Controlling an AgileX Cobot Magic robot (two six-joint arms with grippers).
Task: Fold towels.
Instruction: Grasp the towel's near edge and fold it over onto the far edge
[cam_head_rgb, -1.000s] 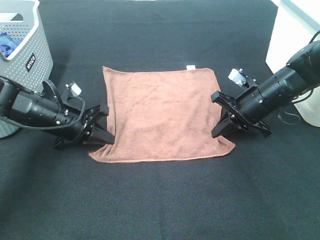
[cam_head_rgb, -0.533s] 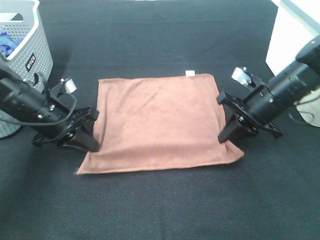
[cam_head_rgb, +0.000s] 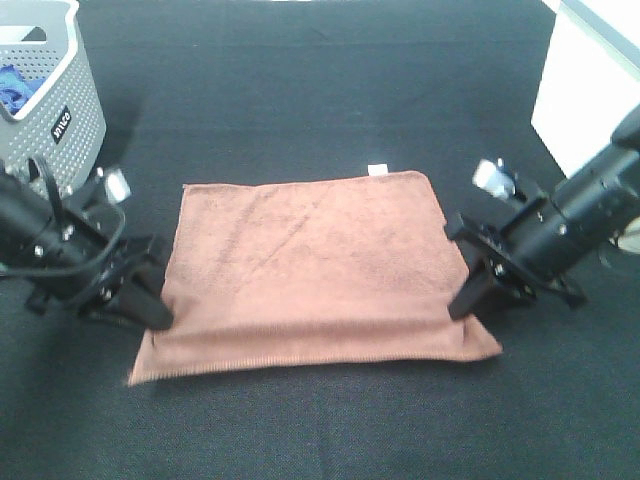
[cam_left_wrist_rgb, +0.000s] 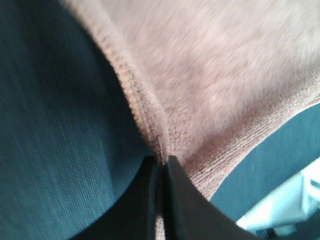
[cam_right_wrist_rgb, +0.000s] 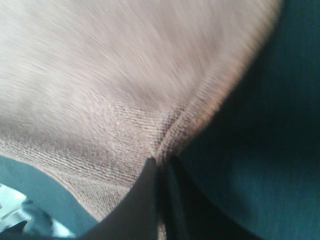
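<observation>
Far left, the grey basket (cam_head_rgb: 60, 110) was cut off by the frame, and all that could be made out inside it was a scrap of blue. Next in, the left gripper (cam_head_rgb: 155, 312) had its 2 fingers (cam_left_wrist_rgb: 150, 200) squeezed together on the left hem of the towel (cam_head_rgb: 310, 265), near the front corner. The wrist view was blurred, but the hem ran straight into the pinch.

The towel lay mid-table with its front end lifted, 1 white tag (cam_head_rgb: 376, 168) on its far edge, both front corners fanning out past the pinches. Bare black table (cam_head_rgb: 320, 60) showed beyond its far edge and in front of its near edge.

Over on the right, the right gripper (cam_head_rgb: 468, 305) was clamped just as tight on the right hem, its fingers (cam_right_wrist_rgb: 150, 200) closed with cloth between them. The white box (cam_head_rgb: 590, 80) behind it was cropped.

Against 0.5 s before, towel and both grippers had slid nearer the camera, with the grippers wider apart.
</observation>
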